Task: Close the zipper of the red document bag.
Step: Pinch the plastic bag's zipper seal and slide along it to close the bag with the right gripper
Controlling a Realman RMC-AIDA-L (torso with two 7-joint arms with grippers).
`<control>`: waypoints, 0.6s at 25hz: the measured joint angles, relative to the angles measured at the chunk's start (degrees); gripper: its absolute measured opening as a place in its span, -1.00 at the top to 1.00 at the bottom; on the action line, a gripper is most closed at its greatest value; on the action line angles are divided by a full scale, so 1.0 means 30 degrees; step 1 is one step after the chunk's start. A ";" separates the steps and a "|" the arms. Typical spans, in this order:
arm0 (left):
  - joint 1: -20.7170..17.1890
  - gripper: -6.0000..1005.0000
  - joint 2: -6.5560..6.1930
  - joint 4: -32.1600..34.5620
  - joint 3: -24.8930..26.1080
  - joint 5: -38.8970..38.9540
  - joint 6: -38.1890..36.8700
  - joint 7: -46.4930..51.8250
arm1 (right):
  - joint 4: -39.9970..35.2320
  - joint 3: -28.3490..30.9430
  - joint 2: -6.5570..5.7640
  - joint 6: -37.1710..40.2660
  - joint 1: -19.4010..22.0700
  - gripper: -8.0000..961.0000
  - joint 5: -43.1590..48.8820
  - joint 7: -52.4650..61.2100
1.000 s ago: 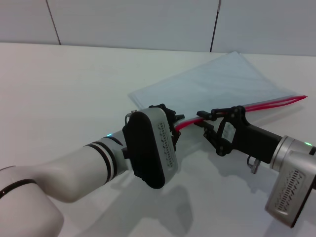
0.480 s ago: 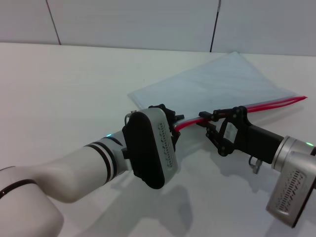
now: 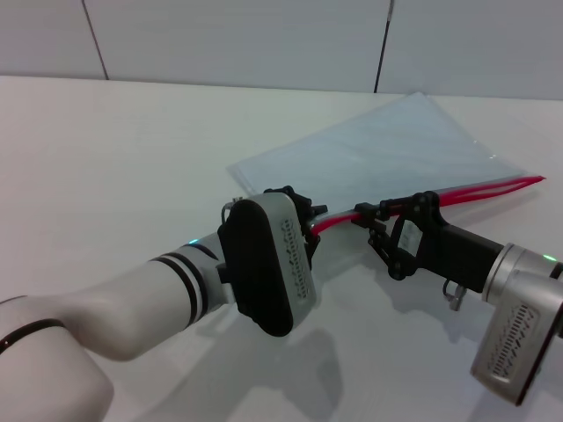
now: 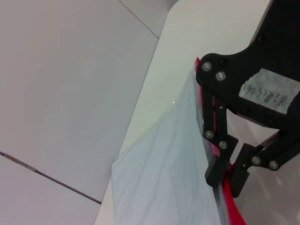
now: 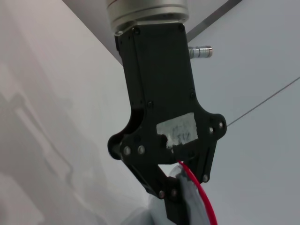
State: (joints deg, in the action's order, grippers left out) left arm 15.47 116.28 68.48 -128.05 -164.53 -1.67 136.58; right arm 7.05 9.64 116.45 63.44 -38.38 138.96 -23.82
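Observation:
The red document bag lies on the white table with its near edge held up, a pale translucent pouch running toward the far right. Its zipper is the red strip along the near long edge. My left gripper, mostly hidden behind its own wrist in the head view, is shut on the near end of that red edge. The right wrist view shows the left gripper pinching the zipper. My right gripper is shut on the zipper just right of the left one. The left wrist view shows the right gripper clamped on the zipper.
The white table stretches bare to the left and front. A pale panelled wall stands behind the table's back edge. My two wrists sit close together near the middle of the table.
The right gripper has dipped slightly on the red strip. The strip's far end has sunk a little and its two lines lie further apart. The left arm is unchanged.

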 joint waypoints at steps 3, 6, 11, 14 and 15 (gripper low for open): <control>0.0026 0.90 0.0000 -0.0025 -0.0001 0.0000 -0.0001 0.0000 | 0.0024 -0.0041 0.0000 -0.0163 -0.0035 0.82 0.0000 -0.0001; 0.0029 0.90 0.0000 -0.0036 0.0000 0.0000 -0.0001 0.0000 | 0.0033 -0.0027 0.0000 -0.0200 -0.0036 0.83 0.0000 -0.0001; 0.0053 0.91 0.0000 -0.0036 0.0000 0.0000 -0.0002 0.0001 | -0.0054 0.0175 0.0004 -0.0297 -0.0008 0.84 -0.0061 0.0000; 0.0067 0.91 0.0000 -0.0035 0.0001 0.0000 0.0001 0.0004 | -0.0342 0.0793 -0.0002 -0.0384 0.0095 0.85 -0.0588 -0.0039; 0.0068 0.91 0.0001 -0.0033 0.0000 0.0000 0.0007 0.0013 | -0.0494 0.0993 -0.0007 -0.0387 0.0148 0.85 -0.0940 -0.0088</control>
State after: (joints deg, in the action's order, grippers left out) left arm 15.67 116.28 68.38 -128.05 -164.53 -1.65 136.62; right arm 5.56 12.62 116.43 62.28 -37.94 136.14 -24.09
